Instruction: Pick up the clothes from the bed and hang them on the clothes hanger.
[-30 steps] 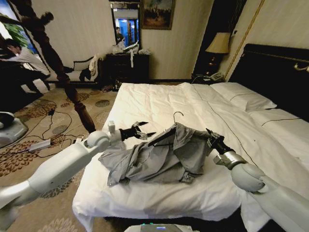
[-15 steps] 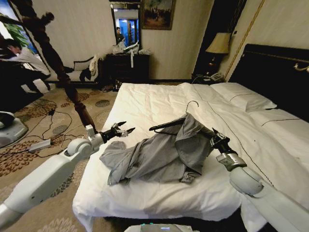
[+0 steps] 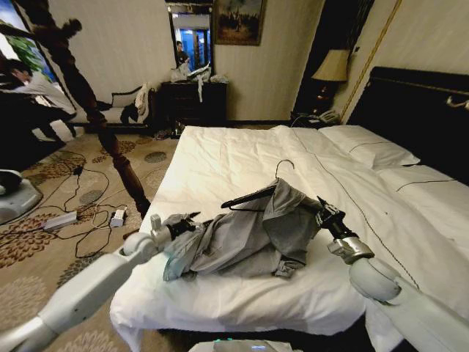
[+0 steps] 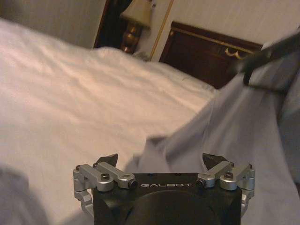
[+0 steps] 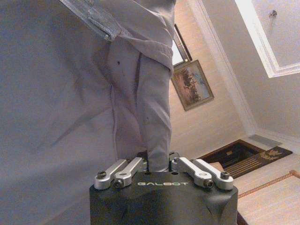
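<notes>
The clothes (image 3: 249,238), a light grey shirt, lie crumpled on the white bed (image 3: 220,154), with their right side lifted. The dark clothes hanger (image 3: 248,196) sits in the raised shoulder part, its wire hook pointing up. My right gripper (image 3: 320,214) is at the shirt's right edge. In the right wrist view this gripper (image 5: 159,164) is shut on a strip of the clothes (image 5: 56,93). My left gripper (image 3: 196,219) is at the shirt's left end. The left wrist view shows it (image 4: 161,161) open, with the clothes (image 4: 243,126) between its spread fingers and the hanger (image 4: 267,54) beyond.
A tall dark wooden coat stand (image 3: 110,139) leans over the carpet left of the bed, with cables and a power strip (image 3: 73,216) on the floor. Pillows (image 3: 370,150) and the dark headboard (image 3: 418,110) lie to the right. A dresser (image 3: 194,99) stands at the far wall.
My left gripper has swung from beside the bed's left edge down onto the shirt's left end. The right gripper and the hanger have stayed almost still after lifting the shirt.
</notes>
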Robot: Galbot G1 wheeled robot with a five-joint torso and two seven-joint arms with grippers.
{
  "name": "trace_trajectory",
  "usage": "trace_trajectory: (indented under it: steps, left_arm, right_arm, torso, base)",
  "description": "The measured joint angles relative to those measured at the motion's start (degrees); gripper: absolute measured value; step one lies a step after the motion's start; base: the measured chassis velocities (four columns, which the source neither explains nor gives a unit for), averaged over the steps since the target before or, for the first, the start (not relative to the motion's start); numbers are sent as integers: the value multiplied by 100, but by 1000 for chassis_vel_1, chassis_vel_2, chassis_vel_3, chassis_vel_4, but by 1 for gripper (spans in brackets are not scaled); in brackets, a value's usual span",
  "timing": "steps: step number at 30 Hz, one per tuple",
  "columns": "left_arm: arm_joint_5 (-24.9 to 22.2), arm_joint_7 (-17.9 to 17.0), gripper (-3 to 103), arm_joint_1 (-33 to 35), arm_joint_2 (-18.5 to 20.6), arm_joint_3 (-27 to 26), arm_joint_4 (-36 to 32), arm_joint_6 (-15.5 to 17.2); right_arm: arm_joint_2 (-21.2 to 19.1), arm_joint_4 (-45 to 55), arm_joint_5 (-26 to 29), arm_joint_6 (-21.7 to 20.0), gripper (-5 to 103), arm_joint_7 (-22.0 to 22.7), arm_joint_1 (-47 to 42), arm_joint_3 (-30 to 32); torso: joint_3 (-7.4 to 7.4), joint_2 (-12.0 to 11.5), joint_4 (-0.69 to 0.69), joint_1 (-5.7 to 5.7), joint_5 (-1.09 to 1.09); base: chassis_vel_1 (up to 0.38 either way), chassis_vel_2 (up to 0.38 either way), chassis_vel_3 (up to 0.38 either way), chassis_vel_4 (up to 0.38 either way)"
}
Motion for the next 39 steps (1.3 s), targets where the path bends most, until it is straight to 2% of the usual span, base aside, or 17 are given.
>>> trace_trajectory:
  steps: [6, 10, 14, 20, 24, 28, 30, 32, 35, 37, 39]
  left_arm:
    - [-61, -6, 100, 71, -175, -35, 193, 10]
    - [-274, -118, 100, -221, -423, 115, 417, 68]
    - [-279, -145, 100, -419, -572, 311, 594, 93]
    - [-243, -429, 102, -674, -853, 588, 937, 198]
    - [-208, -528, 98, -743, -938, 689, 1086, 239]
    - [-176, -535, 89, -763, -970, 721, 1152, 242]
    - [-171, -536, 79, -765, -972, 740, 1165, 243]
    - [-167, -535, 79, -765, -974, 742, 1169, 243]
    - [-169, -533, 62, -740, -974, 741, 1167, 239]
    - [-171, -533, 62, -732, -973, 738, 1160, 238]
    - [-175, -551, 51, -719, -958, 728, 1128, 237]
  right_arm:
    - [-9, 27, 2, 0, 15, -8, 6, -15]
    - [-10, 55, -7, -9, 15, -11, -9, -23]
    - [-11, 62, -18, -16, 15, -11, -21, -22]
    - [-24, 65, -49, -21, 15, -11, -66, -12]
    - [-46, 54, -51, -24, 15, -11, -56, -12]
    - [-63, 41, -48, -28, 15, -11, -33, -14]
    - [-67, 29, -48, -28, 15, -11, -32, -19]
    - [-69, 22, -48, -29, 15, -11, -32, -22]
    - [-74, 6, -49, -29, 15, -6, -32, -23]
    - [-75, 3, -49, -29, 15, -4, -32, -23]
    - [-75, 0, -50, -29, 15, 0, -35, -23]
  torso:
    - [0, 0, 1, 0, 0]
    - [0, 0, -1, 0, 1]
    - [0, 0, 0, 0, 1]
    - [0, 0, -1, 0, 0]
    - [1, 0, 1, 0, 0]
    - [1, 0, 0, 0, 0]
    - [1, 0, 1, 0, 0]
    - [1, 0, 0, 0, 0]
    - [0, 0, 0, 0, 0]
    - [0, 0, 0, 0, 0]
    - [0, 0, 0, 0, 0]
  base:
    - [0, 0, 0, 0]
    - [0, 0, 0, 0]
    - [0, 0, 0, 0]
    - [0, 0, 0, 0]
    - [0, 0, 0, 0]
    - [0, 0, 0, 0]
    - [0, 0, 0, 0]
    - [0, 0, 0, 0]
    - [0, 0, 0, 0]
    - [0, 0, 0, 0]
    - [0, 0, 0, 0]
